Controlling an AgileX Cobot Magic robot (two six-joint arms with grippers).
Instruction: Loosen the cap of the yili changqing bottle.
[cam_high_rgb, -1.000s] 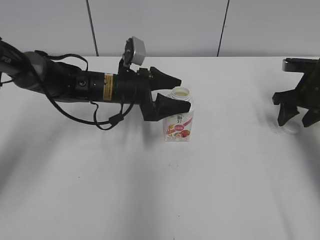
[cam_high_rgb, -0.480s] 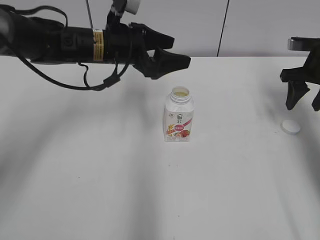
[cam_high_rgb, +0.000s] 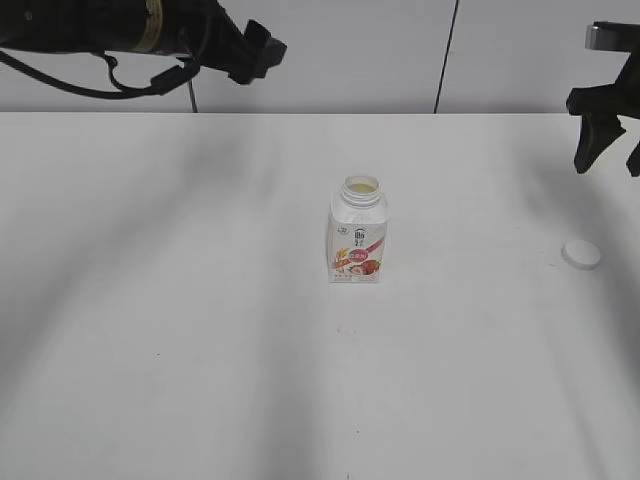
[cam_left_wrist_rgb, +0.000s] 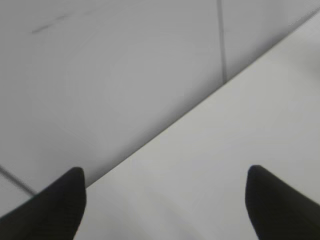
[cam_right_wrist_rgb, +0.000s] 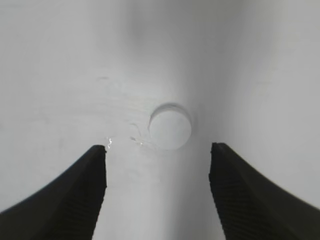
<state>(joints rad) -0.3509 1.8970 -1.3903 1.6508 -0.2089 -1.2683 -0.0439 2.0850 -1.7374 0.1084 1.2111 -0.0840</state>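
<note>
The yili changqing bottle (cam_high_rgb: 357, 238) stands upright in the middle of the white table, and its wide neck is uncovered. The cap (cam_high_rgb: 581, 254) lies flat on the table far to its right, apart from the bottle. In the right wrist view the cap (cam_right_wrist_rgb: 170, 126) sits just beyond the fingertips of my right gripper (cam_right_wrist_rgb: 157, 149), which hangs open and empty above it (cam_high_rgb: 610, 155). My left gripper (cam_high_rgb: 265, 50) is raised at the upper left, well away from the bottle. In its own view it (cam_left_wrist_rgb: 165, 175) is open with nothing between its fingers.
The table's back edge (cam_left_wrist_rgb: 200, 107) meets a grey panelled wall (cam_high_rgb: 330, 50) with dark vertical seams. A few small wet specks (cam_right_wrist_rgb: 135, 139) lie on the table beside the cap.
My left gripper let go of the bottle, then rose and drew back to the upper left. My right gripper lifted straight up off the cap, which stayed on the table.
</note>
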